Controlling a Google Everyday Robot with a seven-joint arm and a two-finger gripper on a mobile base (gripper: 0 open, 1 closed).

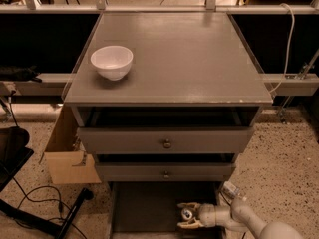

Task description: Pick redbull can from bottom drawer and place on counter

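Observation:
The bottom drawer (144,210) is pulled out at the base of the cabinet, with a dark grey floor. The redbull can (187,214) stands upright near its right side, silver top showing. My gripper (185,214) reaches in from the lower right, low inside the drawer, with one pale finger on each side of the can. The fingers (189,205) look open around the can, close to it. The counter (169,54) is the broad grey top above.
A white bowl (111,61) sits on the counter's left side. Two knobbed drawers (166,142) stand slightly open above the bottom drawer. A cardboard box (65,153) and black cables (35,203) lie on the floor to the left. My arm (254,222) crosses the lower right corner.

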